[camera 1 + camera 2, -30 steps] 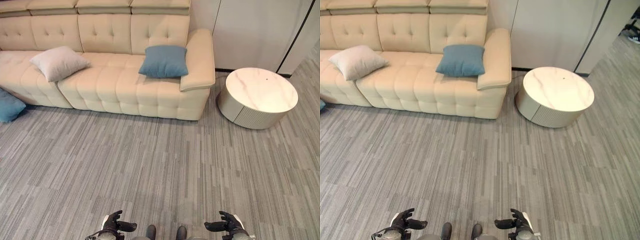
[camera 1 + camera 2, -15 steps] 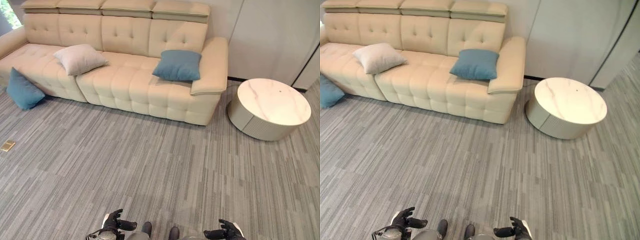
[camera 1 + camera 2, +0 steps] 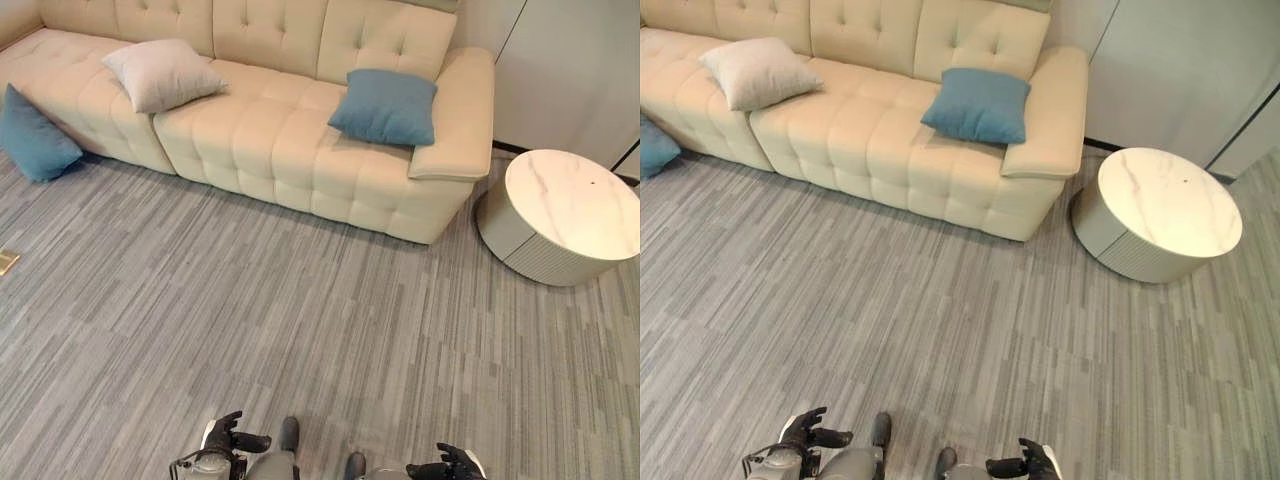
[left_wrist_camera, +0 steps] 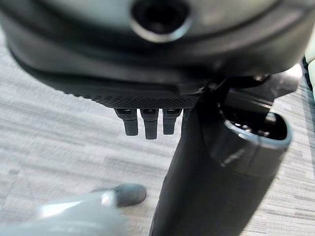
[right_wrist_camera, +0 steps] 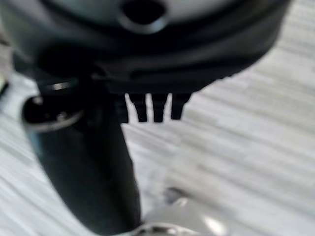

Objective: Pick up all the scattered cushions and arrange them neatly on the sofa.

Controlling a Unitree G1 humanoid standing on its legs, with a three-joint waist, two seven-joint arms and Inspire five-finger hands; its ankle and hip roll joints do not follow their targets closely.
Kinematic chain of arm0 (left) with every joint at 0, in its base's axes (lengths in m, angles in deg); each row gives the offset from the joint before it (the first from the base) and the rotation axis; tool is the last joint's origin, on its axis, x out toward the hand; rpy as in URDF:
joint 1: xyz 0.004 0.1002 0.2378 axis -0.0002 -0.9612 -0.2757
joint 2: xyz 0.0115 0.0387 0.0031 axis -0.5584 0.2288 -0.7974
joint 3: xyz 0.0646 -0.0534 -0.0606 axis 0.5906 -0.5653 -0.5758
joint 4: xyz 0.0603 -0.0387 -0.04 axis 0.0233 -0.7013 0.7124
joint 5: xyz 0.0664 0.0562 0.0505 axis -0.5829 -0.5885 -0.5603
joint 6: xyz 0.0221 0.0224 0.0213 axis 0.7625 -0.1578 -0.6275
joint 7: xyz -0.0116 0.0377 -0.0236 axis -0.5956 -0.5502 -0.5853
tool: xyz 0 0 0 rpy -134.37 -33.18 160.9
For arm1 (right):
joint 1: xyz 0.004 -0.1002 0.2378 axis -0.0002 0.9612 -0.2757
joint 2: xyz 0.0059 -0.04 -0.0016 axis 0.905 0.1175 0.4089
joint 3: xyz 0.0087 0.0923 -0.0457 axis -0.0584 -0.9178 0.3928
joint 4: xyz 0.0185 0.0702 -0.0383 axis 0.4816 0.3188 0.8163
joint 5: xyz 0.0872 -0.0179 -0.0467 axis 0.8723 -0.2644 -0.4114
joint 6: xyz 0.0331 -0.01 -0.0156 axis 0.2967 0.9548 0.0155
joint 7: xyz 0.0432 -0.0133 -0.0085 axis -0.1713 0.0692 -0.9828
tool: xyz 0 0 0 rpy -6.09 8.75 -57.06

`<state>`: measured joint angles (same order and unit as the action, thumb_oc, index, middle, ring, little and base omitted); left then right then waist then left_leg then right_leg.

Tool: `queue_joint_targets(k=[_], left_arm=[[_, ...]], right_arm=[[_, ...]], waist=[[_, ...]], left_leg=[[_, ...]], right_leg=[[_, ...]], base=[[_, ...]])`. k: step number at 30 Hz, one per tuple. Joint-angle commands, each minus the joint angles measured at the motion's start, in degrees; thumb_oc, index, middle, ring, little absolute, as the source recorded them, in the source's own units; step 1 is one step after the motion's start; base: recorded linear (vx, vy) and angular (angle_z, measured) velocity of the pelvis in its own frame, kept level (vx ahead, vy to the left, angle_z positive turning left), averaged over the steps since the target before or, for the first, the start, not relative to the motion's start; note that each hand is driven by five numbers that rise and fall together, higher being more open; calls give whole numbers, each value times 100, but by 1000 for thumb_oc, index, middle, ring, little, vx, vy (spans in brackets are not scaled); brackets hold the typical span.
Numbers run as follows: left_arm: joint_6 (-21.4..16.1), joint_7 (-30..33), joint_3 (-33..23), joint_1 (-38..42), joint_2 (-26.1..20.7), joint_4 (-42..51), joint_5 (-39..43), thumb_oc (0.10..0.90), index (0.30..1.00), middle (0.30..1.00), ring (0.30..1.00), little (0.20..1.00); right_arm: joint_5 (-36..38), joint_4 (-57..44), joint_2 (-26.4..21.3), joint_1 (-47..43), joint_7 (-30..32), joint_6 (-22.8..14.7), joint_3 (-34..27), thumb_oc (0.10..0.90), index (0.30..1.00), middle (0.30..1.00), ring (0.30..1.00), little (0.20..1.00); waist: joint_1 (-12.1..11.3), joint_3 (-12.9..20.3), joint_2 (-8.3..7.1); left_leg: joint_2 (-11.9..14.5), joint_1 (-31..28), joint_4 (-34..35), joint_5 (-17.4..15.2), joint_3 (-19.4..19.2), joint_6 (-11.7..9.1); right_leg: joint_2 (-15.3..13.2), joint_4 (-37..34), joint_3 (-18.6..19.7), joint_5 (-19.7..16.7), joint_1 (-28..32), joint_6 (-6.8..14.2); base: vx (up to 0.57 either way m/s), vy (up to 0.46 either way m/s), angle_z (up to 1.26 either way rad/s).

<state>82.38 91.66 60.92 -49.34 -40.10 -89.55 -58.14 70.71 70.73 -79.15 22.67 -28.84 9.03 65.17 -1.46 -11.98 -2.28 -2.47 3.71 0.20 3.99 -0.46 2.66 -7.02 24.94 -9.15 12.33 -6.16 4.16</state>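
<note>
sofa (image 3: 270,140) at 12 carries our white cushion (image 3: 160,73) and blue cushion (image 3: 385,106) | second blue cushion (image 3: 32,138) on floor (image 3: 300,320) at 10, clearer in left eye | left hand (image 3: 228,438) and right hand (image 3: 447,465) relaxed, empty

You are looking at grey striped carpet floor (image 3: 300,330) across most of the frame. A cream tufted leather sofa (image 3: 290,150) runs along the top. At right stands a round white marble-topped low table (image 3: 572,205), with pale wall panels (image 3: 570,70) behind it.
</note>
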Motion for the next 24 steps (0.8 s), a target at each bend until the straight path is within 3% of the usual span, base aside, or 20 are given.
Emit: queue_joint_targets(k=[1,3,5,7,9,10,11,14,16,17,19,22,23,24], left_arm=[[-180,152,-101,-86,-65,103,-128,800,900,900,900,900],[-186,161,-132,-53,-134,121,-102,800,900,900,900,900],[-190,164,-133,-42,-144,139,-106,800,900,900,900,900],[-207,140,-128,11,-136,155,-96,800,900,900,900,900],[-207,122,-138,36,-125,122,-113,800,900,900,900,900],[-207,122,-138,37,-125,122,-113,800,900,900,900,900],[-200,97,-143,83,-114,98,-153,800,900,900,900,900],[-183,67,-167,132,-74,65,-200,800,900,900,900,900],[-170,64,-147,129,-51,42,-293,800,900,900,900,900],[-146,57,-127,101,-16,23,-323,800,900,900,900,900],[-153,56,-124,82,-1,21,-316,800,900,900,900,900],[-165,23,-3,87,45,145,-295,800,900,900,900,900],[-165,23,-3,86,45,145,-295,800,900,900,900,900],[-183,76,36,92,101,276,-106,800,900,900,900,900]], right_arm=[[-43,-302,-35,-80,120,-103,188,800,900,900,900,900],[-61,-471,-41,-93,139,-128,203,800,900,900,900,900],[-64,-547,-54,-89,139,-130,210,800,900,900,900,900],[-79,-667,-74,-151,124,-148,252,800,900,900,900,900],[-51,-636,-92,-92,88,-171,239,800,900,900,900,900],[-51,-636,-92,-92,88,-171,239,800,900,900,900,900],[-24,-618,-102,-79,93,-172,204,800,900,900,900,900],[-82,-663,-101,36,122,-171,152,800,900,900,900,900],[-82,-648,-101,90,127,-193,155,800,900,900,900,900],[-56,-551,-99,166,125,-191,111,800,900,900,900,900],[-41,-482,-94,184,126,-199,95,800,900,900,900,900],[91,-375,-156,-50,179,-262,72,800,900,900,900,900],[91,-375,-156,-49,179,-262,72,800,900,900,900,900],[62,-439,-169,-238,279,-344,106,800,900,900,900,900]], waist=[[-117,-24,-175],[-92,-65,-100],[-73,-82,-89],[-9,-103,-105],[84,-154,-156],[84,-158,-156],[173,-202,-194],[262,-244,-173],[300,-205,-175],[363,-91,-116],[371,-47,-87],[317,-97,-35],[320,-93,-36],[195,-258,-79]], left_leg=[[-24,147,-404,-779,122,134],[13,-46,-265,-813,176,171],[8,-152,-217,-838,213,177],[-28,-393,-84,-944,243,134],[-81,-567,-19,-1028,282,106],[-81,-571,-17,-1028,282,106],[-144,-743,36,-1100,368,75],[-145,-1027,99,-1254,372,-10],[-157,-1099,86,-1343,402,-14],[-74,-1249,14,-1496,430,-79],[-19,-1246,-116,-1511,420,-148],[97,-746,-1482,-1060,286,-484],[95,-741,-1482,-1059,288,-484],[187,-131,-2583,-758,124,-583]], right_leg=[[-61,-61,202,-1216,255,360],[-107,342,153,-1306,-36,343],[-104,306,124,-1253,-111,313],[-31,-483,-79,-994,-219,208],[99,-1212,-157,-1083,-338,200],[100,-1214,-157,-1084,-332,200],[216,-1763,-158,-1332,-486,258],[184,-2012,-567,-1494,-551,308],[237,-2067,-465,-1450,-477,245],[360,-1964,-297,-1355,-441,111],[391,-1988,-319,-1314,-375,65],[488,-2154,-258,-1202,-34,-124],[487,-2153,-260,-1202,-38,-124],[487,-2248,-254,-1086,226,-284]], base=[[91,187,6],[141,158,1],[180,68,4],[280,11,6],[199,-15,-4],[258,-15,-2],[260,-17,3],[316,-38,4],[304,-58,-1],[456,-86,-2],[293,-68,13],[183,-76,15],[155,-100,-6],[188,-101,-13]])
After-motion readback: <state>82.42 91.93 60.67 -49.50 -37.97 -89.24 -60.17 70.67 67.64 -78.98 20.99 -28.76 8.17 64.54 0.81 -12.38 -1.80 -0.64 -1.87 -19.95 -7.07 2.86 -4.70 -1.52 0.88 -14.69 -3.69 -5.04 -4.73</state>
